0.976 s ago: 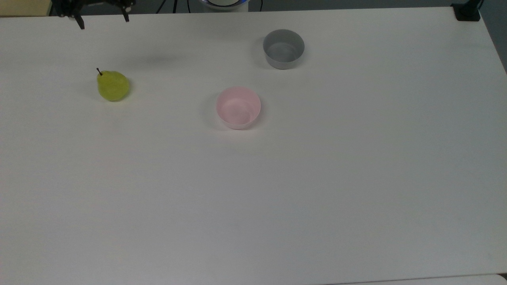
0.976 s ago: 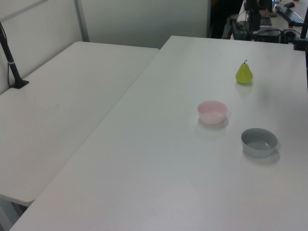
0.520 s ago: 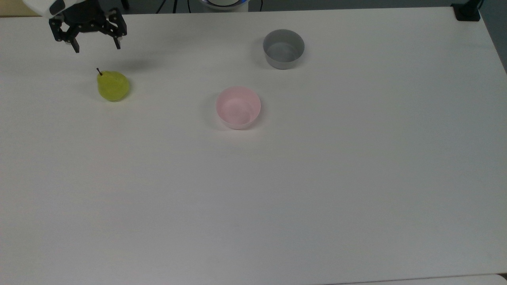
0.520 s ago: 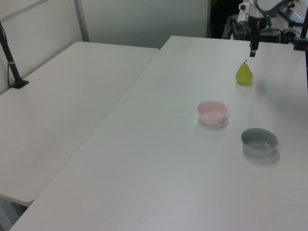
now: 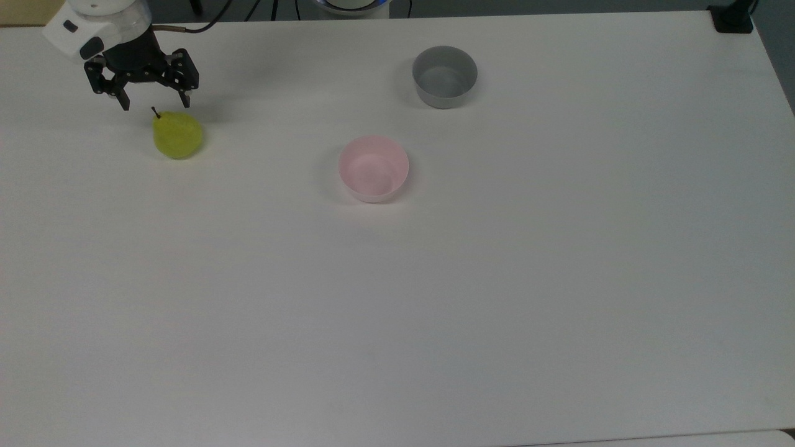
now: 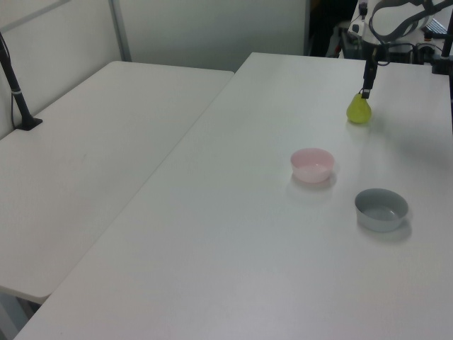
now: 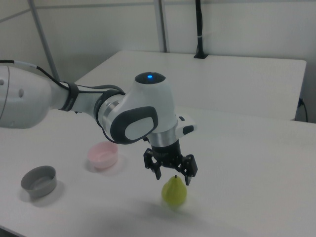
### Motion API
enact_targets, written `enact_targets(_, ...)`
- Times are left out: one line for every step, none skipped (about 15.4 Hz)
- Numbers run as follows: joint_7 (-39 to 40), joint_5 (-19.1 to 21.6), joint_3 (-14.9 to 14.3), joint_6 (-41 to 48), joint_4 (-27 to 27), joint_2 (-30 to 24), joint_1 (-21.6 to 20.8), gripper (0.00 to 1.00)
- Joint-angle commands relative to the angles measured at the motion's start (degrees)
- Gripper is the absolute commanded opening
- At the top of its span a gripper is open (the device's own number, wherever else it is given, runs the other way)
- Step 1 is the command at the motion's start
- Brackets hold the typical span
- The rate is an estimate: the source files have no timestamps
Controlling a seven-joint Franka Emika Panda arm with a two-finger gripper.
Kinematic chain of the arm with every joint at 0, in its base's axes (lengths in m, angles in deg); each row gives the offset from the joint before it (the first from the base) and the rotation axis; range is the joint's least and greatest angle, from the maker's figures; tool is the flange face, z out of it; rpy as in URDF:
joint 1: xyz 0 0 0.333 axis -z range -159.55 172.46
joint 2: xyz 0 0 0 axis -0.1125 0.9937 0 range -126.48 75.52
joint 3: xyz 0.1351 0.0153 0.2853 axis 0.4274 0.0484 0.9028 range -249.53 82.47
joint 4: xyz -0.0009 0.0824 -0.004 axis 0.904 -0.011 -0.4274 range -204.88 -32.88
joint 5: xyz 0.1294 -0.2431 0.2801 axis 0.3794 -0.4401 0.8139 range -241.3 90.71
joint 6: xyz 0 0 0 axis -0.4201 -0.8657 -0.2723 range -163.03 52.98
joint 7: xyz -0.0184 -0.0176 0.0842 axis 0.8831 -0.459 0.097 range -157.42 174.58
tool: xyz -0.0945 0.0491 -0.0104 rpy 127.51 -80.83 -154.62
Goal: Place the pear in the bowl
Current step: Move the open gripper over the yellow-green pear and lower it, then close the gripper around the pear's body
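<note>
A yellow-green pear (image 5: pixel 178 135) (image 6: pixel 359 110) (image 7: pixel 174 191) stands upright on the white table (image 5: pixel 435 279), its dark stem up. My gripper (image 5: pixel 154 102) (image 7: pixel 173 178) hangs open just above it, a black finger on either side of the stem, nothing held. In the left view the fingers (image 6: pixel 367 78) reach down to the pear's top. The pale pink bowl (image 5: pixel 373 169) (image 6: pixel 312 164) (image 7: pixel 103 154) sits empty near the table's middle, well to the top view's right of the pear.
A grey straight-sided bowl (image 5: pixel 445 76) (image 6: pixel 381 209) (image 7: pixel 38 180) stands beyond the pink one in the top view. A second white table (image 6: pixel 92 142) adjoins at the left view's left. A black post (image 6: pixel 18 92) is clamped there.
The gripper has come down from the table's far edge toward the pear and now straddles its stem. Pear and bowls have not moved.
</note>
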Motion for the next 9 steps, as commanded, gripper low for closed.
enact_targets(-1.6,1.4,-0.5,-2.8,-1.2,1.4,-1.0,1.0)
enact_targets(-2.0,1.4,-0.5,-3.3,-1.2,1.8,-1.2,1.0)
enact_targets(-2.1,1.4,-0.5,-3.5,-1.2,2.2,-1.2,1.0)
enact_targets(-2.2,1.5,-0.5,-4.0,-1.2,2.9,-1.3,1.0)
enact_targets(-2.4,1.5,-0.5,-5.2,-1.2,3.3,-1.4,1.0)
enact_targets(-3.0,1.5,-0.4,-6.2,-1.2,4.4,-1.5,1.0)
enact_targets(-3.3,1.5,-0.4,-6.8,-1.3,5.1,-1.6,1.0)
enact_targets(-3.4,1.5,-0.4,-6.8,-1.3,5.3,-1.6,0.96)
enact_targets(-3.5,1.5,-0.4,-6.7,-1.3,5.2,-1.5,0.78)
